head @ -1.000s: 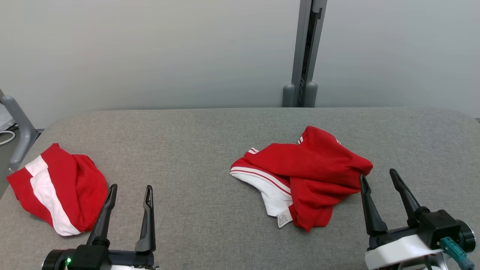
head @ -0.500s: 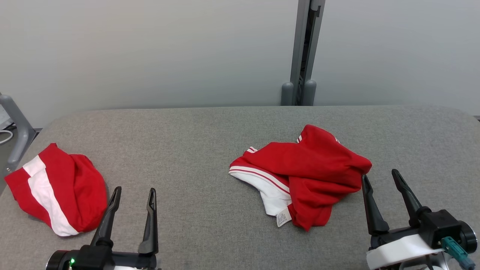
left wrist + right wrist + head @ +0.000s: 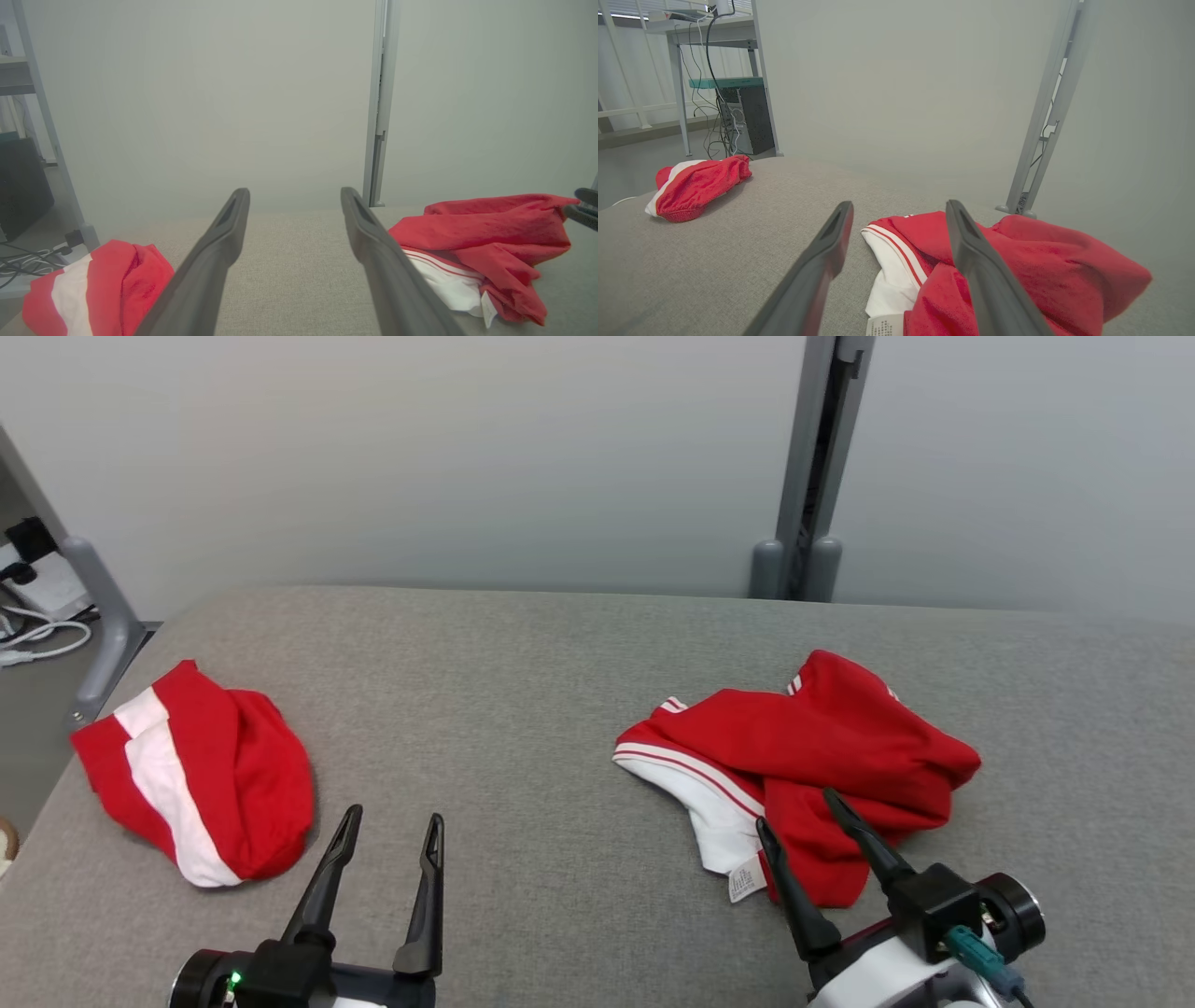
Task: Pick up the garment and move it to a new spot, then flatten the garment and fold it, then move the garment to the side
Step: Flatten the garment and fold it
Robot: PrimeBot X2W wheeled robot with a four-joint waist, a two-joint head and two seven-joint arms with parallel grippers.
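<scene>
A crumpled red garment (image 3: 840, 756) with white striped trim and a label lies right of centre on the grey padded table (image 3: 523, 691). It also shows in the left wrist view (image 3: 490, 228) and the right wrist view (image 3: 1041, 261). My right gripper (image 3: 795, 807) is open, its fingertips over the garment's near edge, one on each side of the red-and-white fold (image 3: 900, 204). My left gripper (image 3: 394, 814) is open and empty above bare table (image 3: 295, 191). A second red-and-white garment (image 3: 233, 775) lies bundled at the table's left end.
A grey upright post (image 3: 812, 476) stands behind the table against the pale wall. A metal frame leg (image 3: 103, 616) and cables (image 3: 37, 635) are off the table's left edge. A shelf with a dark computer case (image 3: 747, 116) stands beyond the left end.
The head camera has turned, shifting the whole picture right. My right gripper has moved left from the garment's right edge to over its near part. The left gripper stays open and empty.
</scene>
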